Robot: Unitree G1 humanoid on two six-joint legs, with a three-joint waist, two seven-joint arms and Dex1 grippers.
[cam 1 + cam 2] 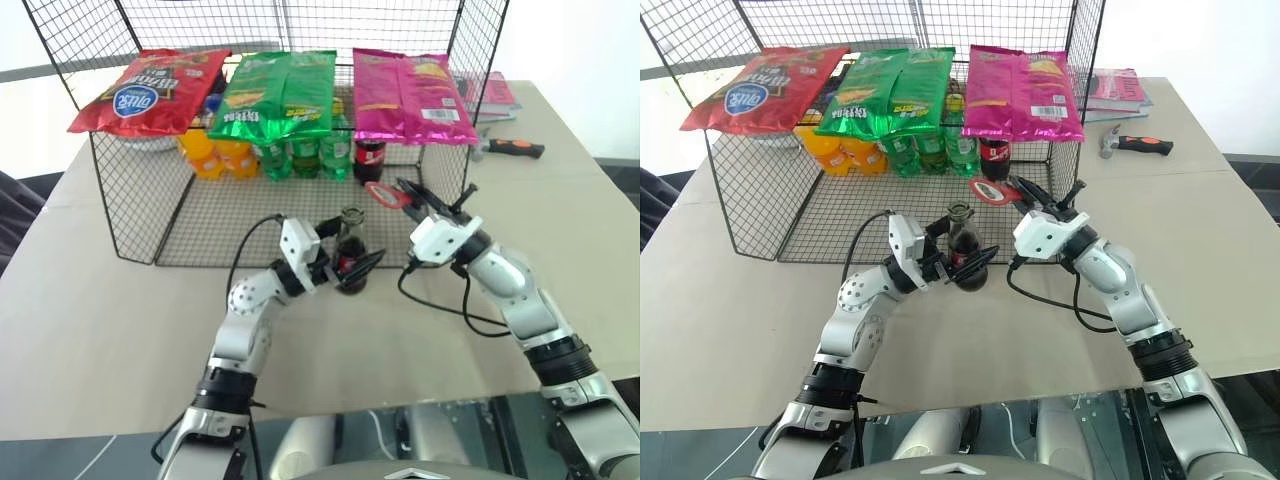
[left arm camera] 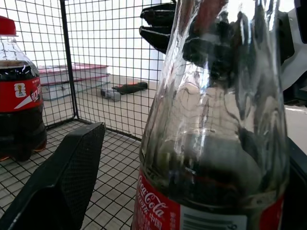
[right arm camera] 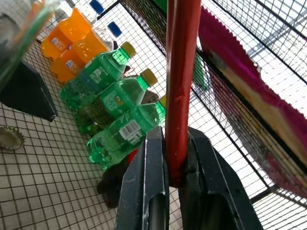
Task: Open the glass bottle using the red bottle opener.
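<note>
I see bottle [image 1: 351,252] upright on table just in front of wire rack [image 1: 200,215], cap off. L gripper [image 1: 347,268] wide open round bottle. R gripper [image 1: 420,200] clamped tight on red opener [image 1: 388,194], just right of bottle.

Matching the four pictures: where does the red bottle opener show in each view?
Left eye view: red bottle opener right of centre, its ring head up and left of the right tool.
Right eye view: same place.
Left wrist view: cannot make it out behind the glass bottle.
Right wrist view: handle rising between the shut fingers.
Shared landmark: green soda bottles.
</note>
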